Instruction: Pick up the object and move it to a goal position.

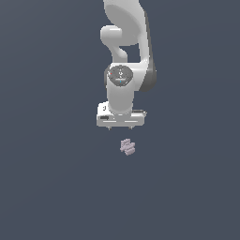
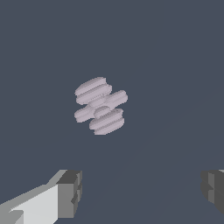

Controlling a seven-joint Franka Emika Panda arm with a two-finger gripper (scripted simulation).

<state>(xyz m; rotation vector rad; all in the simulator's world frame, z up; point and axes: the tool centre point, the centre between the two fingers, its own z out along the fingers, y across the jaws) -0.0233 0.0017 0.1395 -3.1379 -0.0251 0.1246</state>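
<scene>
One white Panda arm [image 1: 127, 61] is seen hanging straight down in the exterior view, its gripper [image 1: 121, 127] pointed at the flat dark slate-blue surface [image 1: 51, 187]. The jaws are spread wide apart, with nothing between them; in the wrist view the two grey fingertips [image 2: 70, 192] are set well apart. The pale pinkish-lilac ridged object [image 1: 127, 146] lies alone on the surface just below the gripper, untouched, and plain surface is seen on every side of it.

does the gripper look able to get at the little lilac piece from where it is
Probably yes. The gripper is open, nothing held, and the lilac piece lies alone on the bare floor, apart from the fingers. Nothing stands between them.
</scene>
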